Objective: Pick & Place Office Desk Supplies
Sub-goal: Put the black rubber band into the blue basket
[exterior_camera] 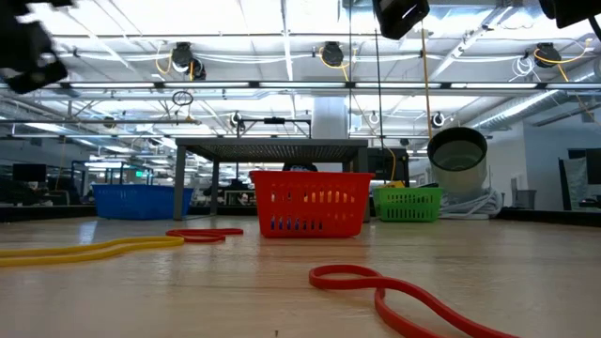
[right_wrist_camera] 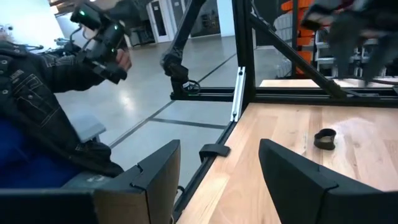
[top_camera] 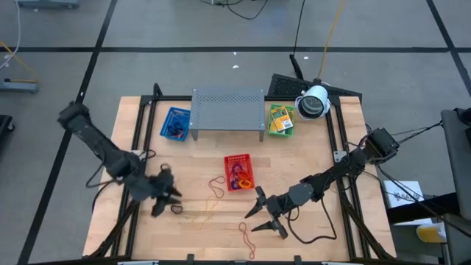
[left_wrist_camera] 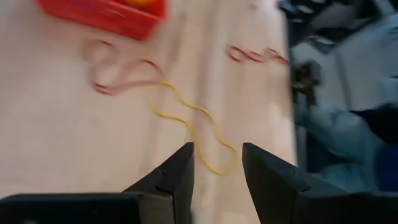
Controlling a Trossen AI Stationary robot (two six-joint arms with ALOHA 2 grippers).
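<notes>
Pale wood-grain table (top_camera: 309, 158), thin looping yellow rubber band (left_wrist_camera: 193, 118).

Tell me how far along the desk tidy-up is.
Partly done. The red basket and blue basket hold bands, the green basket packets. In hand: nothing; the left gripper and right gripper stand open above the table. Left: a red band, yellow band, another red band and dark band.

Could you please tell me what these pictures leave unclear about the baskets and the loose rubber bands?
- Blue basket contents: too small in the high view; its mesh wall hides them in the low view.
- Red loop: blurred in the left wrist view.
- Red basket: cut off by the picture's edge in the left wrist view.
</notes>
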